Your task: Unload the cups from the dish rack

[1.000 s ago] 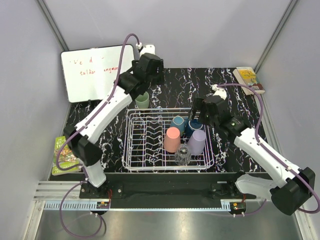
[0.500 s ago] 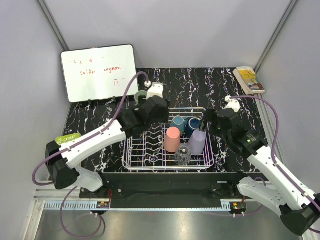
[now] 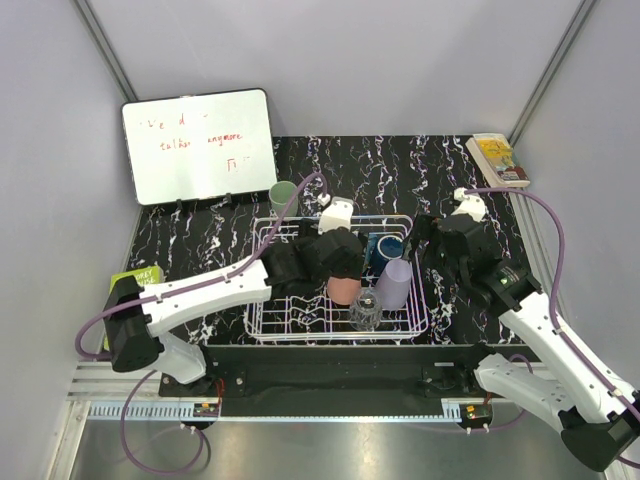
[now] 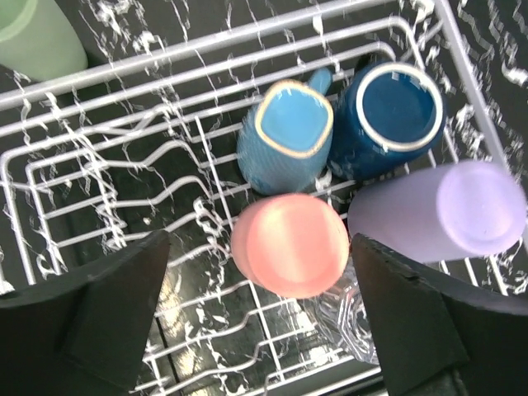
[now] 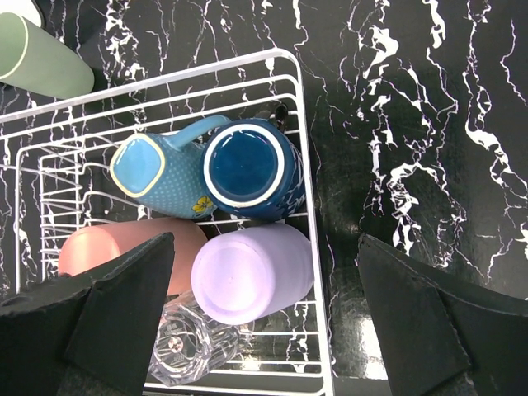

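The white wire dish rack (image 3: pixel 256 292) holds a salmon pink cup (image 3: pixel 345 292), a lavender cup (image 3: pixel 396 283), a dark blue cup (image 3: pixel 388 246) and a clear glass (image 3: pixel 365 312). In the left wrist view the pink cup (image 4: pixel 289 245) lies between my open left gripper's (image 4: pixel 256 326) jaws, below a teal cup (image 4: pixel 286 136), with the rack (image 4: pixel 148 70) beneath. My left gripper (image 3: pixel 335 260) hovers over the rack. My right gripper (image 5: pixel 264 326) is open above the lavender cup (image 5: pixel 252 272) at the rack's right edge (image 5: pixel 301 107). A pale green cup (image 3: pixel 283 196) stands on the table behind the rack.
A whiteboard (image 3: pixel 198 145) leans at the back left. A yellow book (image 3: pixel 497 158) lies at the back right. A green book (image 3: pixel 135 280) lies at the left edge. The right arm's gripper (image 3: pixel 440 255) sits beside the rack's right side.
My left arm swung from the back left, by the pale green cup, forward over the rack to the pink cup. My right arm drew back to the rack's right side.
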### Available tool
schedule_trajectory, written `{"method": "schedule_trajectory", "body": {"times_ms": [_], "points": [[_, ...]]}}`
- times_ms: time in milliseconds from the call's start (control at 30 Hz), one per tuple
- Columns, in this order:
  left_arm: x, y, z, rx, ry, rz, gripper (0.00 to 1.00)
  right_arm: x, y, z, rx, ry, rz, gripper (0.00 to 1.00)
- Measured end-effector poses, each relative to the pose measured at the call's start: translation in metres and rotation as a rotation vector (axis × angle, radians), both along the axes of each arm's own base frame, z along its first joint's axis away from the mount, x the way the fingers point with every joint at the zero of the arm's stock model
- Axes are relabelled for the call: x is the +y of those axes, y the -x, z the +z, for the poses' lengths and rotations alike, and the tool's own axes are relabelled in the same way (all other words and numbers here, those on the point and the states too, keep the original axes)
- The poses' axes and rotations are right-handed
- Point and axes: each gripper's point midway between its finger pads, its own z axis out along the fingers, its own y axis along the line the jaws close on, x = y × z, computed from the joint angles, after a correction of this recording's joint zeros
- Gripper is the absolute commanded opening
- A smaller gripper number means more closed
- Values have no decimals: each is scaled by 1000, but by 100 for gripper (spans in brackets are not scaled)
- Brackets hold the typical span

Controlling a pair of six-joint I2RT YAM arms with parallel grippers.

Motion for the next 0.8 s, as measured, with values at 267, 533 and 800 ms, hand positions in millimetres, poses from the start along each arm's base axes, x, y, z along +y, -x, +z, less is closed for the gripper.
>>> {"method": "schedule_trajectory", "body": {"times_ms": [267,533,800], "points": [[-10,8,-31,44,-44,-7,99,-1,1,-5,20,12,0,100],[-16,7,-60,78,-94,-7,90,-1,1,-6,24,15,0,100],[-22,7,-69,91,-101,-25,19,-1,1,-6,23,15,0,100]]}}
